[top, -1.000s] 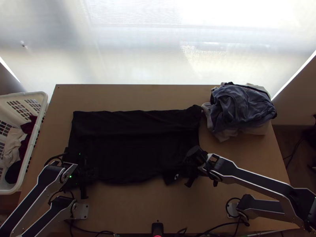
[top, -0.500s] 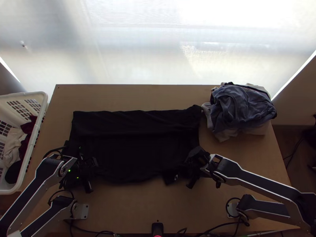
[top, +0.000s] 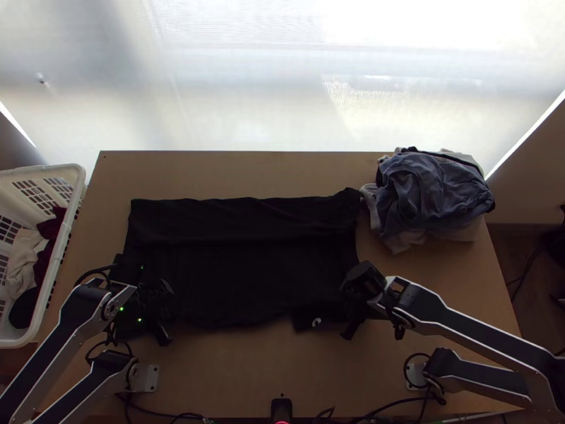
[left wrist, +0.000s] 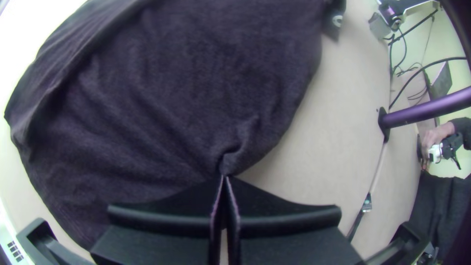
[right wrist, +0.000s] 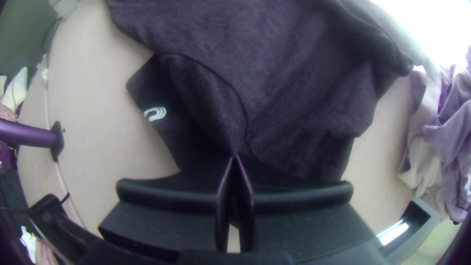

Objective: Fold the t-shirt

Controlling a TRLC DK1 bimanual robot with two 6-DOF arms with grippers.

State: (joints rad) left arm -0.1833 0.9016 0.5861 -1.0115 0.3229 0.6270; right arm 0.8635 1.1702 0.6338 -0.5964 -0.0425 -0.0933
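right gripper (top: 349,311) has shifted slightly rightward, pinching the black t-shirt (top: 240,265)

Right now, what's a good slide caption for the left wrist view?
Left pincer nipping the dark t-shirt near its edge, creases fanning from the tips, pale table alongside.

Noted: white basket (top: 70,212) w/ garments (top: 22,261) at L side of tbl. (top: 247,364), blue-grey/pale clothes pile (top: 431,191) on its far R corner, bright pale backdrop (top: 247,92) beyond far edge.
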